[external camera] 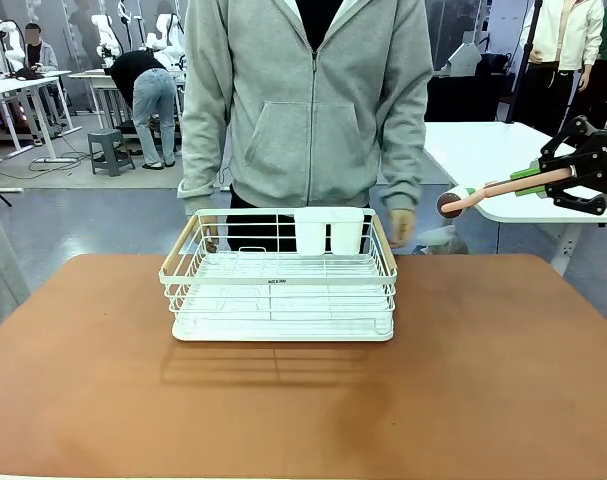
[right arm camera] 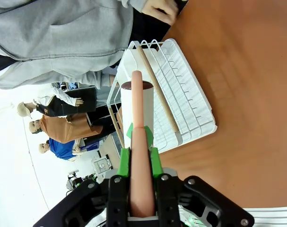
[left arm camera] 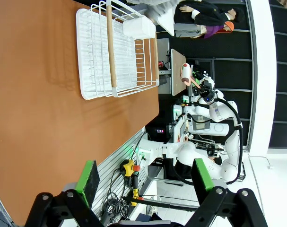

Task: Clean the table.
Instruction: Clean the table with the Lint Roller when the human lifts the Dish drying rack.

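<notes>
Here, right gripper [external camera: 531,180] clamped on the handle of a lint roller [external camera: 480,195], raised clear of the table [external camera: 503,370] spread below; left gripper [left arm camera: 145,177] agape; rolling not yet begun, next the roll must settle flat on its top

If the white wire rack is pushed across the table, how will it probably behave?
The rack is mostly open wire, so probably light yet stiff. Its wide, low shape on a flat tray suggests it would slide on the smooth table rather than tip. A high push might lift the rack off the tray.
</notes>
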### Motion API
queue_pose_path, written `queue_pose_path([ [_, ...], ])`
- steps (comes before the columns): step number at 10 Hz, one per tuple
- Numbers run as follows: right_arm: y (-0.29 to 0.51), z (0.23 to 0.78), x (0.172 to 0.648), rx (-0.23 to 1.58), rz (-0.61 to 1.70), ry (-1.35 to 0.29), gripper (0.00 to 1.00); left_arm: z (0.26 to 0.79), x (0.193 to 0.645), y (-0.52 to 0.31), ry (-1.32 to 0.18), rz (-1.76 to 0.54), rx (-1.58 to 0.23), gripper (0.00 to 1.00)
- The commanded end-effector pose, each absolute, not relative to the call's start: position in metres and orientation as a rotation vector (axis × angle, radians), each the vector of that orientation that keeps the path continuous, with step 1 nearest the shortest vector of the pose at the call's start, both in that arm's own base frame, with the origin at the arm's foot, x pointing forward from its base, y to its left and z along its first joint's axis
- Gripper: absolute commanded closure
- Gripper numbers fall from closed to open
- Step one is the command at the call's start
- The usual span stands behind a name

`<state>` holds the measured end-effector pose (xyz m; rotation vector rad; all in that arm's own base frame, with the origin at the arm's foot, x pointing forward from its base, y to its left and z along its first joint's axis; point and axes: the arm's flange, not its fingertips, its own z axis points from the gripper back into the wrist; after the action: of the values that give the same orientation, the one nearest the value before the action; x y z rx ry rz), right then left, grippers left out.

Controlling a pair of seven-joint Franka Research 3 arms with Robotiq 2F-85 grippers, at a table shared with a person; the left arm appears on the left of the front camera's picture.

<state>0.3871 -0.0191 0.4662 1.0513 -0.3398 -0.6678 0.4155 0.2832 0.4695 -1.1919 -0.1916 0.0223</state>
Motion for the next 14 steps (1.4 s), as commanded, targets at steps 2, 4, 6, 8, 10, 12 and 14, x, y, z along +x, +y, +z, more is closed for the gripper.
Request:
queue_pose_path([
  [2, -0.0175, 0.4677, 0.3867, 1.052, -0.666, -0.341, 1.0, 0.4711, 0.4122, 0.2845, -0.191, 0.019, -1.199, 0.0],
  [4, -0.0175, 0.4677, 0.3867, 1.052, -0.666, -0.341, 1.0, 0.4711, 0.4122, 0.2845, -0.191, 0.019, -1.199, 0.0],
  [6, -0.0175, 0.4677, 0.3867, 1.052, -0.666, -0.341, 1.0, 0.4711, 0.4122, 0.2845, -0.191, 0.019, -1.199, 0.0],
  [8, -0.0175, 0.4677, 0.3867, 1.052, -0.666, -0.341, 1.0, 0.4711, 0.4122, 0.2845, -0.191, 0.019, -1.199, 0.0],
  [10, -0.0175, 0.4677, 0.3867, 1.052, -0.666, -0.341, 1.0, 0.4711, 0.4122, 0.2845, -0.191, 0.019, -1.199, 0.0],
  [12, -0.0175, 0.4677, 0.3867, 1.052, -0.666, -0.341, 1.0, 0.4711, 0.4122, 0.2845, -0.191, 0.019, -1.199, 0.0],
  [14, -0.0175, 0.4677, 0.3867, 1.052, -0.666, -0.341, 1.0, 0.4711, 0.4122, 0.2845, -0.191, 0.019, -1.199, 0.0],
])
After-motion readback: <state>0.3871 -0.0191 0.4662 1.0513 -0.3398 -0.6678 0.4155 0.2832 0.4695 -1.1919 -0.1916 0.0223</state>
